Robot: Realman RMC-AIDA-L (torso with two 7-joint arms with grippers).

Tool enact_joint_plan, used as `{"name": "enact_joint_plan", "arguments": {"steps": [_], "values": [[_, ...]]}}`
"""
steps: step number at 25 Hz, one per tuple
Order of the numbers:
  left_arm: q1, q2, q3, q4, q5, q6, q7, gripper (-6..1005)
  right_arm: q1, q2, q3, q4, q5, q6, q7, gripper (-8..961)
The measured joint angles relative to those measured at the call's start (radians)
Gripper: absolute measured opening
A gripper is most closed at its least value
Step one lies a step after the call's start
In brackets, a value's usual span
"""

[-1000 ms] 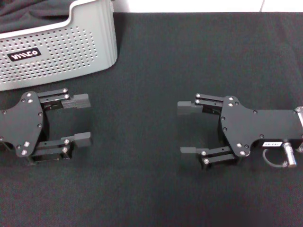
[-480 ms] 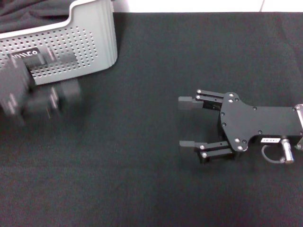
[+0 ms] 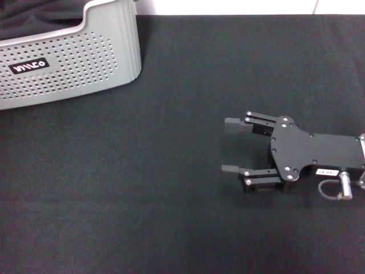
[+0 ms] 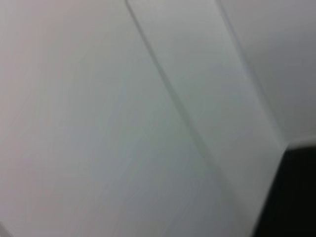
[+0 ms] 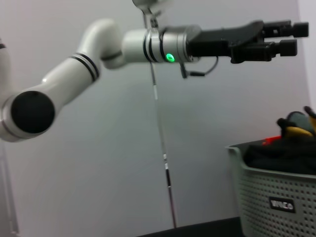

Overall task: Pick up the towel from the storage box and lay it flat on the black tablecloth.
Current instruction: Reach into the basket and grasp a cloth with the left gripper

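Note:
The light grey storage box [image 3: 74, 63] stands at the far left of the black tablecloth [image 3: 171, 217], with dark cloth [image 3: 34, 17] heaped inside. In the right wrist view the storage box [image 5: 276, 197] shows an orange-yellow piece of the towel [image 5: 297, 132] poking above the dark cloth. My left gripper [image 5: 296, 38] is raised high in the air above the box and is out of the head view. Over the tablecloth on the right, my right gripper [image 3: 228, 147] hangs low and open, holding nothing.
A white wall runs along the far edge of the tablecloth. The left wrist view shows only pale wall panels [image 4: 148, 118] and a dark corner. My white left arm [image 5: 74, 74] stretches across above the table.
My left gripper has risen from the tablecloth in front of the box and left the head view. The right gripper has shifted slightly to the right.

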Motion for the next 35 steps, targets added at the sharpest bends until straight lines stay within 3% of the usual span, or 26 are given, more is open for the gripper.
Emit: {"name": "enact_joint_plan", "arguments": {"steps": [4,5,6,13,18,19,27,35], "values": [[-0.019,-0.021,0.095,0.17,0.282,-0.105,-0.008,610,-0.022,-0.002,0.003,0.008,0.022,0.007,-0.003,855],[-0.019,-0.021,0.095,0.17,0.282,-0.105,-0.008,607,-0.026,-0.002,0.006,0.009,0.024,0.007,-0.003,855],[-0.027,-0.027,0.144,0.216,0.423,-0.129,-0.028,604,-0.03,-0.002,0.01,0.01,0.024,0.008,-0.005,855],[-0.056,-0.047,0.231,0.214,0.716,-0.139,-0.059,585,-0.033,-0.004,0.025,0.019,0.024,0.016,-0.007,855],[-0.068,-0.05,0.301,0.169,0.828,-0.194,-0.095,572,-0.03,-0.003,0.021,0.02,0.02,0.023,-0.007,854],[-0.079,-0.051,0.349,0.123,0.895,-0.238,-0.113,569,-0.031,-0.003,0.02,0.021,0.018,0.025,-0.007,854],[-0.111,-0.048,0.37,0.018,0.953,-0.297,-0.136,548,-0.043,-0.002,0.019,0.034,0.019,0.028,-0.009,854],[-0.113,-0.043,0.372,0.003,0.954,-0.296,-0.157,526,-0.048,-0.002,0.023,0.045,0.022,0.026,-0.009,854]]}}
